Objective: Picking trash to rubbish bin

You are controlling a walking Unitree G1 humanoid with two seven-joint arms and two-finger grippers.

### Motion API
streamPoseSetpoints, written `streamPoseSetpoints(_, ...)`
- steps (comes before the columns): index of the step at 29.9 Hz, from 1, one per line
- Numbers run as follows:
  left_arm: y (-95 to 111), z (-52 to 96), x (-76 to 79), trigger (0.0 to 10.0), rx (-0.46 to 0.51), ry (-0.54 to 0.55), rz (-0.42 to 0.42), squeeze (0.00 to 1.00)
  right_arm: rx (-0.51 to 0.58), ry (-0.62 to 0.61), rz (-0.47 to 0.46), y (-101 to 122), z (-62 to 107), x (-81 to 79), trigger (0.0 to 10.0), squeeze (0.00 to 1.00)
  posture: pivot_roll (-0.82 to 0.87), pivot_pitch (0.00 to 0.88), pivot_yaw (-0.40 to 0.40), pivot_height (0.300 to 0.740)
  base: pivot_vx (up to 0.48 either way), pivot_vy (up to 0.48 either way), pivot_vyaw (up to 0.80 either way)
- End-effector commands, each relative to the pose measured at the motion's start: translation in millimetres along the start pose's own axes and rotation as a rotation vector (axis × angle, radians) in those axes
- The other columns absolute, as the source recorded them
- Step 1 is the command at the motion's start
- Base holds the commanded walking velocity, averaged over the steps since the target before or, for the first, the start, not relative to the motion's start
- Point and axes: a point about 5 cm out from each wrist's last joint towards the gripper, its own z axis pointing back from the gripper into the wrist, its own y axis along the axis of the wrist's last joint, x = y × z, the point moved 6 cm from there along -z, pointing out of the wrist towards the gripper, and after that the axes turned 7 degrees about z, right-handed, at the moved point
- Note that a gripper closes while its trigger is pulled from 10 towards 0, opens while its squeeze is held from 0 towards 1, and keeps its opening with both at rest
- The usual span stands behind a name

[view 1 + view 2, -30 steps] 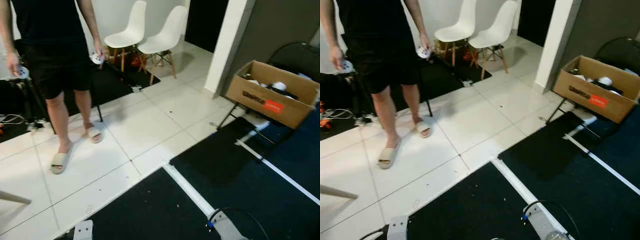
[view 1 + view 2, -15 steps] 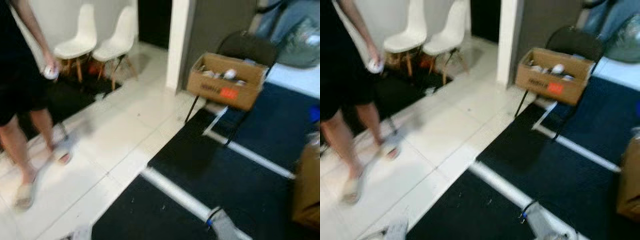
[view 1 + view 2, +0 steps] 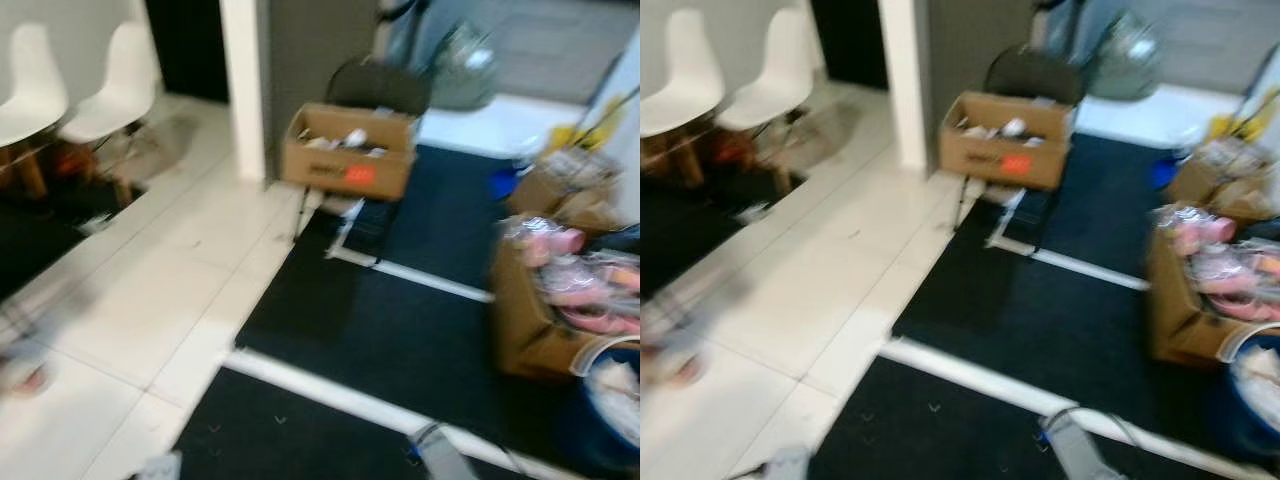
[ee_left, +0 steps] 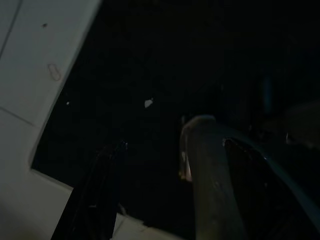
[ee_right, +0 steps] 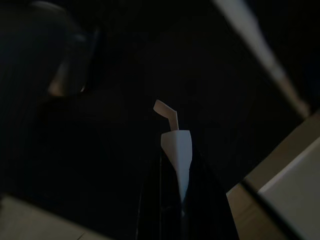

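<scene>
My right gripper point(image 5: 180, 167) is shut on a small white strip of paper trash point(image 5: 176, 142), whose bent tip sticks out past the black fingers above dark floor. In the left wrist view my left gripper point(image 4: 175, 185) hangs over the black mat with its fingers point(image 4: 100, 190) apart and nothing between them. A blue bin point(image 3: 612, 405) with white stuff inside stands at the bottom right of the blurred left eye view. The silver forearms point(image 3: 440, 462) show at the bottom edge.
An open cardboard box point(image 3: 348, 160) of bits rests on a black chair ahead. A second cardboard box point(image 3: 535, 310) with pink bags stands on the right beside the bin. White chairs point(image 3: 95, 95) and white tiles lie left. A blurred sandalled foot point(image 3: 20, 375) is far left.
The camera has swung to the right, so the person has slid out on the left. The box of pink bags and the blue bin have come into view.
</scene>
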Motion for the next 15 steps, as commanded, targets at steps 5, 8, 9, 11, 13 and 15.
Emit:
streamPoseSetpoints(5,3.8,-0.3,-1.9,10.0,0.006,0.004,-0.012,0.0,0.006,-0.008,0.016,2.4,0.2,3.3,10.0,0.0,-0.02,0.018,0.031,0.74,0.0,0.0,-0.78)
streamPoseSetpoints(8,4.2,-0.3,-2.1,10.0,0.006,0.001,-0.021,0.0,0.015,-0.011,0.008,3.5,0.2,3.8,10.0,0.0,-0.02,0.017,0.029,0.74,0.0,0.0,-0.8)
streamPoseSetpoints(9,4.3,-0.3,-2.0,10.0,0.005,0.0,-0.024,0.0,0.02,-0.011,-0.004,4.2,0.2,3.9,10.0,0.0,-0.02,0.017,0.029,0.74,0.0,0.0,-0.8)
streamPoseSetpoints(11,4.1,-0.3,-1.9,10.0,0.004,-0.001,-0.027,0.0,0.029,-0.007,0.01,5.6,0.3,3.6,10.0,0.0,-0.02,0.017,0.026,0.74,0.382,0.0,0.0)
streamPoseSetpoints(13,4.0,-0.3,-1.9,10.0,0.003,-0.001,-0.027,0.0,0.03,-0.005,0.017,5.9,0.3,3.6,10.0,0.0,-0.02,0.016,0.024,0.74,0.442,0.0,0.0)
streamPoseSetpoints(15,3.4,-0.3,-1.5,10.0,0.0,-0.002,-0.03,0.0,0.033,-0.002,0.021,6.2,0.3,3.2,10.0,0.0,-0.02,0.015,0.023,0.74,0.45,0.0,0.0)
